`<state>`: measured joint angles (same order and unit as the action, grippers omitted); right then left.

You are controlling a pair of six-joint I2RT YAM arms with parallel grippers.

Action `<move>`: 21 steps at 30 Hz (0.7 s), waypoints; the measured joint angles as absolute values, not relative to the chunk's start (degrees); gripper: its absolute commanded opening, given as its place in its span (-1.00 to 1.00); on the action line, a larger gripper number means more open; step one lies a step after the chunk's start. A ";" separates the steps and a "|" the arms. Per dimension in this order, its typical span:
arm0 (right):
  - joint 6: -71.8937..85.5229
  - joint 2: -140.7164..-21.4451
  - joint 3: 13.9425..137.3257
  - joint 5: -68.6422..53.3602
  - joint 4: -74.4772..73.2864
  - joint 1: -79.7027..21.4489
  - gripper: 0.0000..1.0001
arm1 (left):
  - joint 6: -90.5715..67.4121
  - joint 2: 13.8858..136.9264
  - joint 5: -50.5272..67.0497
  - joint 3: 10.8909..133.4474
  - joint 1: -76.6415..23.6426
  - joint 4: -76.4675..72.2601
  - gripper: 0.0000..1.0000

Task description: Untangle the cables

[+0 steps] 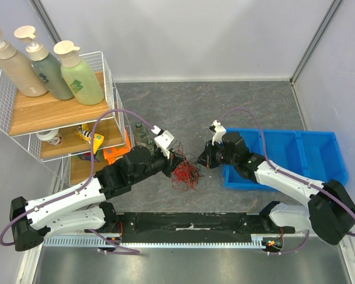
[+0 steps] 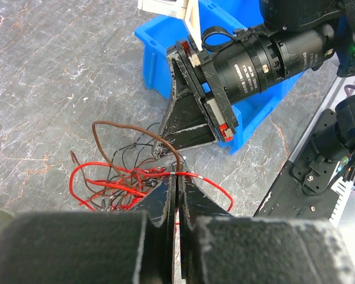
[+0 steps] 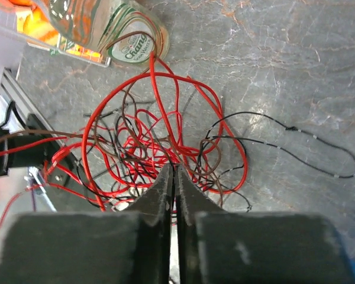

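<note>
Your left gripper (image 2: 176, 177) and right gripper (image 3: 174, 168) have jaws pinched on the cables (image 1: 185, 173) mid-frame; next, likely draw them apart slowly.

Both arms stretch inward from the near edge, elbows low, the left arm (image 1: 77, 198) and right arm (image 1: 284, 180) meeting tip to tip. The left gripper (image 2: 176, 178) pinches the cables (image 1: 186, 171). On the right gripper (image 3: 173, 170) the 2 fingers are pressed together.

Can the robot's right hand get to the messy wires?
Yes, it seems so: the right gripper sits shut right at the wires, apparently pinching some of them, with nothing in between.
</note>
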<state>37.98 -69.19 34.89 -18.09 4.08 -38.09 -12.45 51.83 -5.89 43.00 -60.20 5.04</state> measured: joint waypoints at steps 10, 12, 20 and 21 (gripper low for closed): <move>29.36 -61.41 59.46 -8.47 -16.93 -40.12 -1.00 | -17.76 53.19 -13.23 39.59 -60.20 5.74 -0.97; 28.21 -60.05 68.38 -8.97 -18.24 -40.29 -1.00 | -20.14 54.04 -14.39 36.64 -60.20 5.58 -0.97; 23.57 -57.69 93.54 -5.02 -18.79 -40.29 -1.00 | -27.24 53.21 -17.69 29.58 -60.23 7.25 -0.97; 22.87 -57.41 95.07 -3.40 -18.72 -40.29 -1.00 | -27.68 52.10 -18.15 29.19 -60.23 7.49 -0.97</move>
<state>22.87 -57.41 95.07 -3.40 -18.72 -40.29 -27.68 52.10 -18.15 29.19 -60.23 7.49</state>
